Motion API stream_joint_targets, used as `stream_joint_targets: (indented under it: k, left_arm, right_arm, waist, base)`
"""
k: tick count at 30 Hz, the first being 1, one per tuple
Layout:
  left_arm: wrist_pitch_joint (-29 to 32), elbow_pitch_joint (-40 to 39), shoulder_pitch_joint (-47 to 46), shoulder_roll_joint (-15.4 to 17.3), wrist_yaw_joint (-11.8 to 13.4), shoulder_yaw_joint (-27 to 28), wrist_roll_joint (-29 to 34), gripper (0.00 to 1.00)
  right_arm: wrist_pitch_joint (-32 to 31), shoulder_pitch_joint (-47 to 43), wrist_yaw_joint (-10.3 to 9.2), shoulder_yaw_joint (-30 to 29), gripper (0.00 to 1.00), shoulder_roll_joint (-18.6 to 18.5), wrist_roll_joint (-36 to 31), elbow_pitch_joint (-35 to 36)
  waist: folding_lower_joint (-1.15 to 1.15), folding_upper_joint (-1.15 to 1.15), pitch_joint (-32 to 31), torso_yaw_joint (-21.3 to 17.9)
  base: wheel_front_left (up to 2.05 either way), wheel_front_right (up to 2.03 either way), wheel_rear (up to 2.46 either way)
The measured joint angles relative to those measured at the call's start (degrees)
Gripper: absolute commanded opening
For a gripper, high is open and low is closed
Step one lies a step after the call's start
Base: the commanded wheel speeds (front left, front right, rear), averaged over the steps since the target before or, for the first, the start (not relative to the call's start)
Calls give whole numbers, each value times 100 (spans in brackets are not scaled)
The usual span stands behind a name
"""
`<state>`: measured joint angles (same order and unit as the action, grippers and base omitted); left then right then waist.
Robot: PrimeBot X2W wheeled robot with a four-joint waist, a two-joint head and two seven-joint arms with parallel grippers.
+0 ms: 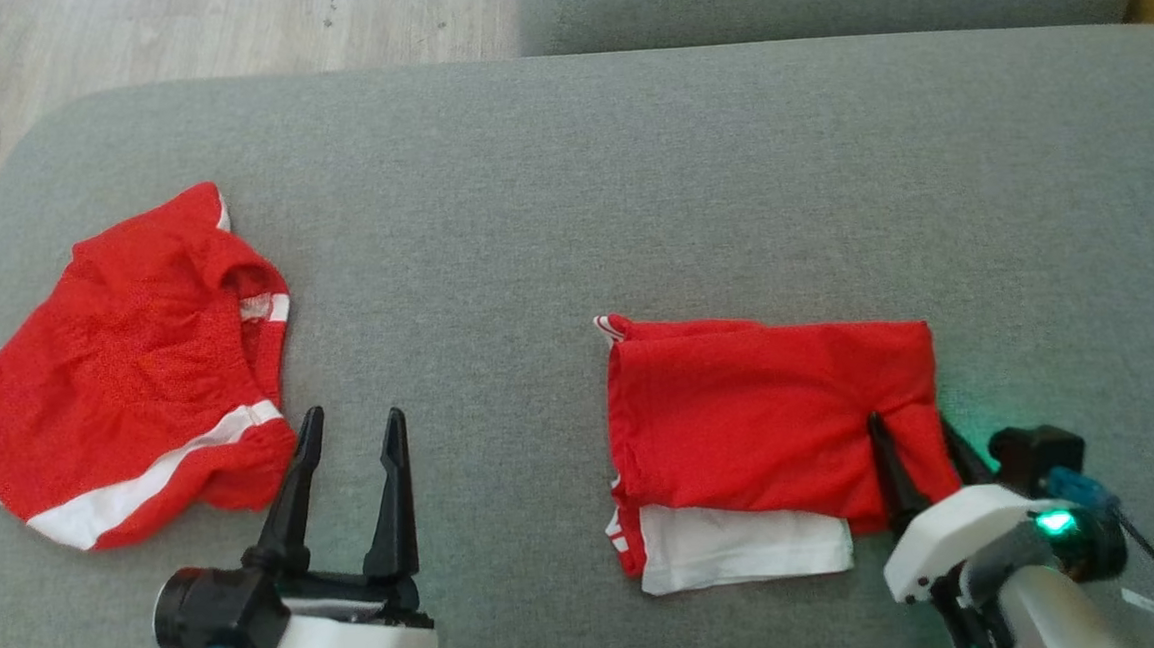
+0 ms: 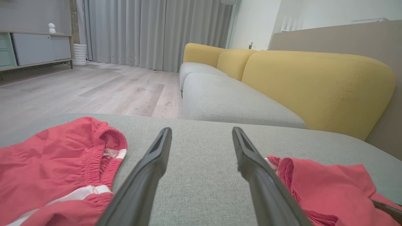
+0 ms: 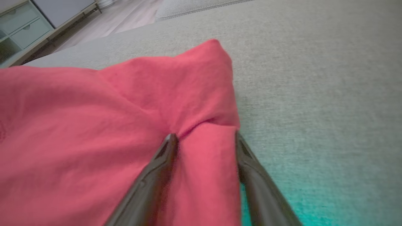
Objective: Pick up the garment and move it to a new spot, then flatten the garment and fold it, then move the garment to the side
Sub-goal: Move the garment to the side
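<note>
Two grippers are standing wide-jawed: left gripper (image 1: 355,423) hovering by shorts (image 1: 130,381) at nine o'clock, right gripper (image 1: 909,424) straddling a corner of the garment (image 1: 763,413) at four o'clock on the cushion (image 1: 628,181).

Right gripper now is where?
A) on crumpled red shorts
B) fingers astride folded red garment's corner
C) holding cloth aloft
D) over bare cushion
B: the right gripper stands open astride a corner of the folded red garment, which lies on the grey cushion.
</note>
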<state>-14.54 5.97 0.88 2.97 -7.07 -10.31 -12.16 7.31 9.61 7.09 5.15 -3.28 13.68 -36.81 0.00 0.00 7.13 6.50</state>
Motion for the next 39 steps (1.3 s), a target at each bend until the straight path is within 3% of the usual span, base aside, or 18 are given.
stream_joint_targets:
  k: [7,11,19,22,28,32,39]
  left_arm:
    - [0,-31,-56,0,-1,-75,13,100]
    - [0,-37,-60,0,-2,-124,56,100]
    - [0,-97,-288,-1,-7,-304,87,100]
    - [0,-121,-472,-3,-8,-358,153,100]
    - [0,-118,-722,-10,-9,-405,275,100]
    - [0,-115,-853,-10,-9,-407,304,100]
    - [0,-116,-909,-4,-9,-352,303,100]
  right_arm:
    - [176,192,1,229,0,-57,-363,-174]
    - [232,416,1,469,0,-365,-689,-181]
    - [231,1475,1,1184,0,-1706,-782,-51]
    - [234,1904,1,1234,0,-2280,-539,-238]
    - [399,2771,1,957,0,-3077,-249,-882]
    - [434,3209,1,793,0,-3259,-119,-1271]
    - [539,3457,1,706,0,-3256,-56,-1805]
  waist:
    - [0,0,-89,-222]
    - [0,0,-135,-479]
    - [0,0,10,-1019]
    - [0,0,234,-1112]
    - [1,0,722,-1164]
    - [1,0,997,-1104]
    - [0,0,1173,-941]
  base:
    - [0,0,0]
    - [0,0,0]
    - [0,0,0]
    - [0,0,0]
    - [0,0,0]
    - [0,0,0]
    - [0,0,0]
